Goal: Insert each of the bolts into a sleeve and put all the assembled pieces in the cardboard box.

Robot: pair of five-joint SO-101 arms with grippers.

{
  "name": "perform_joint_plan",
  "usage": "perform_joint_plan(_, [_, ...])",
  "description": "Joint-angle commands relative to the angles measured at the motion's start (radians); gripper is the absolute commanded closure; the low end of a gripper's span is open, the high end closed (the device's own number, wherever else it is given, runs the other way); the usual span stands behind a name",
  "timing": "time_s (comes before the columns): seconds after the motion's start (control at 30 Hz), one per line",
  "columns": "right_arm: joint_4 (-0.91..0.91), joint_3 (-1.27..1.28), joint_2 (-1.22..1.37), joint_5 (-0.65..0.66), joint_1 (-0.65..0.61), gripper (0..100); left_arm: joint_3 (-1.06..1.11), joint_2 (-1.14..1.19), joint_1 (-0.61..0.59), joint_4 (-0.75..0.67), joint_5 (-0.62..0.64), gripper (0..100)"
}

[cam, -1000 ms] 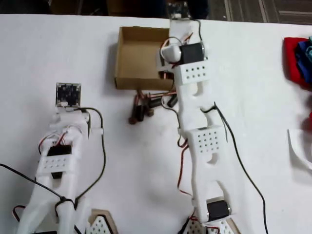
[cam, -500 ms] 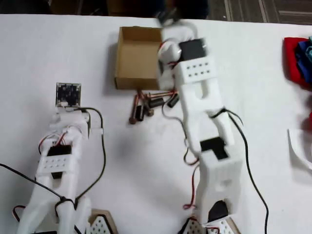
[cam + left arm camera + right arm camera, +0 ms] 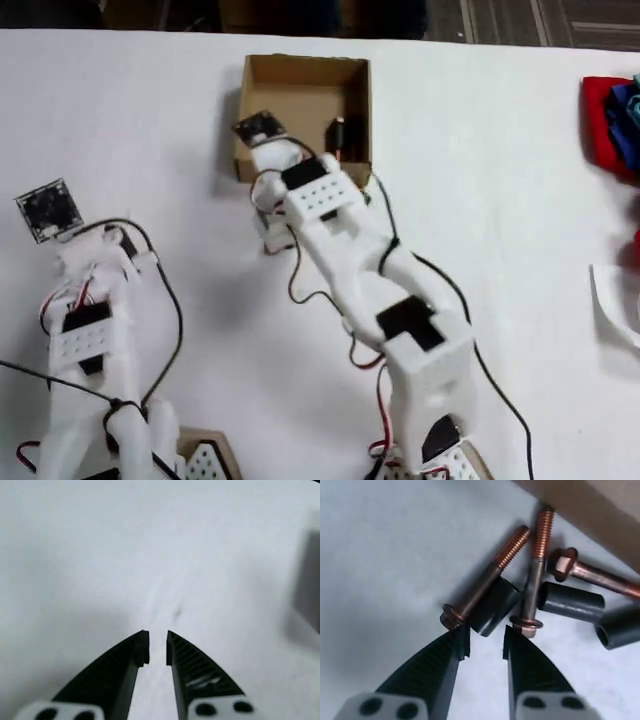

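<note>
While the right gripper [image 3: 486, 642] hangs parted, empty, bolts [image 3: 482, 577] and sleeves [image 3: 570, 601] lie just past its fingertips [image 3: 461, 642]. From above, its arm [image 3: 330, 215] hides them at the box's [image 3: 305, 60] six o'clock. Left gripper [image 3: 157, 647] likewise parted.

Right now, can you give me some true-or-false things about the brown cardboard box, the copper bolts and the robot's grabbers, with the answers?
1. The brown cardboard box has one dark piece in it. True.
2. The right gripper is squeezing a bolt. False: it is open with nothing between its jaws, and the bolts lie just ahead of it.
3. Three copper-coloured bolts lie on the white table. True.
4. The left gripper hangs over the box. False: it is above bare table.
5. All the black sleeves are inside the box. False: three lie on the table among the bolts.
</note>
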Motion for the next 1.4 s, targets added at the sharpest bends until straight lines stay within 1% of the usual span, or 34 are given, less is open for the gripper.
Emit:
perform_joint_plan(0.0, [-0.015, -0.095, 0.056, -0.018, -0.013, 90.3, -0.021, -0.017, -0.011, -0.021, 0.018, 92])
perform_joint_plan(0.33, [0.01, -0.305, 0.249, -0.018, 0.01, 90.4, -0.021, -0.017, -0.011, -0.021, 0.018, 92])
perform_joint_plan(0.4, [0.056, -0.345, 0.272, -0.018, 0.01, 90.7, -0.021, -0.017, -0.011, -0.021, 0.018, 92])
perform_joint_plan(0.5, [0.166, -0.399, 0.283, -0.011, 0.016, 98.8, -0.021, -0.017, -0.011, -0.021, 0.018, 92])
perform_joint_plan(0.53, [0.208, -0.417, 0.283, -0.009, 0.016, 97.1, -0.021, -0.017, -0.011, -0.021, 0.018, 92])
perform_joint_plan(0.6, [0.272, -0.456, 0.268, -0.002, 0.028, 97.6, -0.021, -0.017, -0.011, -0.021, 0.018, 92])
perform_joint_plan(0.7, [0.344, -0.496, 0.199, 0.072, 0.031, 97.5, -0.021, -0.017, -0.011, -0.021, 0.018, 92])
perform_joint_plan(0.87, [0.45, -0.482, -0.03, 0.153, 0.047, 97.5, -0.022, -0.017, -0.011, -0.012, 0.02, 92])
perform_joint_plan(0.97, [0.447, -0.41, -0.183, 0.193, 0.093, 97.5, -0.027, -0.015, 0.015, 0.012, 0.015, 92])
perform_joint_plan(1.07, [0.394, -0.265, -0.335, 0.209, 0.156, 97.5, -0.053, -0.012, 0.098, 0.081, -0.097, 92])
perform_joint_plan(1.17, [0.275, -0.044, -0.487, 0.209, 0.237, 97.5, -0.111, 0.038, 0.184, 0.152, -0.193, 92])
perform_joint_plan(1.27, [0.102, 0.242, -0.622, 0.204, 0.331, 97.5, -0.246, 0.17, 0.238, 0.265, -0.204, 92])
perform_joint_plan(1.37, [-0.051, 0.511, -0.722, 0.201, 0.401, 97.5, -0.464, 0.379, 0.29, 0.445, -0.207, 92])
